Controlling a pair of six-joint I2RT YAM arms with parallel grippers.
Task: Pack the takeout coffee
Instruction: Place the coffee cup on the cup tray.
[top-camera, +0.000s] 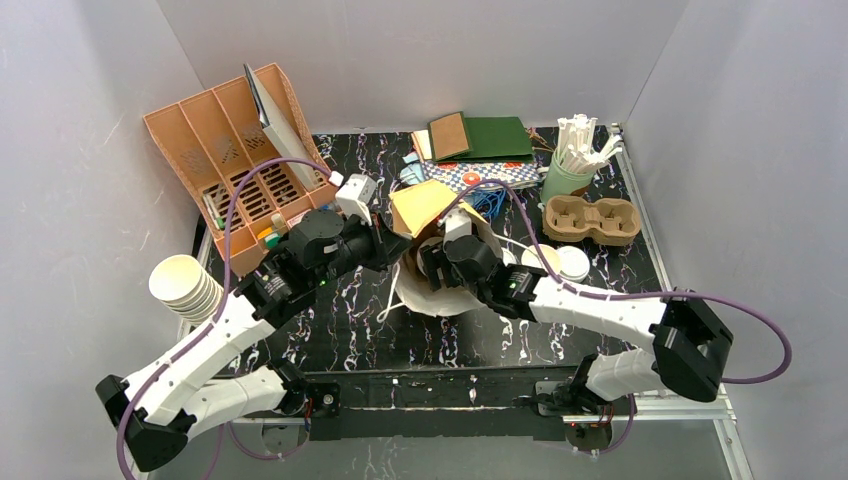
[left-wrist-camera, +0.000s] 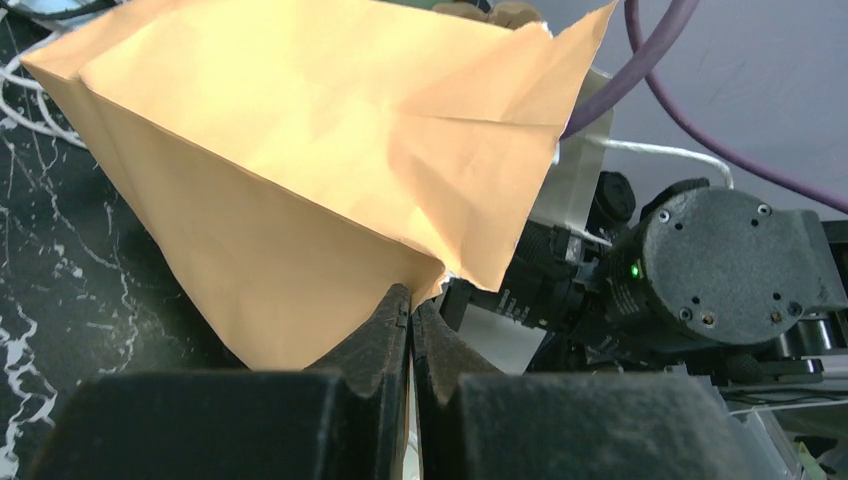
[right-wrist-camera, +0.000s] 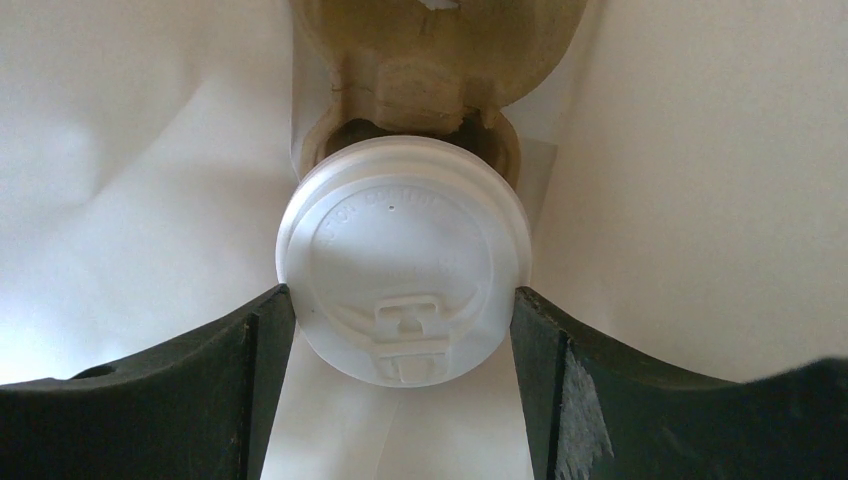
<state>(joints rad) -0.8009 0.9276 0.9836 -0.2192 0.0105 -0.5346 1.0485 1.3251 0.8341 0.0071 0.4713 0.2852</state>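
Pinches a fold of the tan paper bag (left-wrist-camera: 300, 180) in the left gripper (left-wrist-camera: 410, 325), jaws pressed flat together. Reaches into the bag's white inside with the right gripper (right-wrist-camera: 400, 300), jaws wide and set against both sides of the takeout coffee (right-wrist-camera: 400, 250) just under its white lid (right-wrist-camera: 340, 230), seemingly gripping it. Cannot tell whether seated in or hanging above the well of the pulp carrier (right-wrist-camera: 430, 60) deeper in the bag. Judges the cup light and thin-walled, easy to dent, with a lid that could pop off; favours a gentle, upright hold at the stiff rim. Sees beyond a black marbled table (top-camera: 350, 320), crowded with a spare carrier (top-camera: 590, 220), loose lids (top-camera: 560, 262), stacked cream cups (top-camera: 185, 285) and a slotted organiser (top-camera: 235, 150); notes white walls (top-camera: 80, 130) close around.
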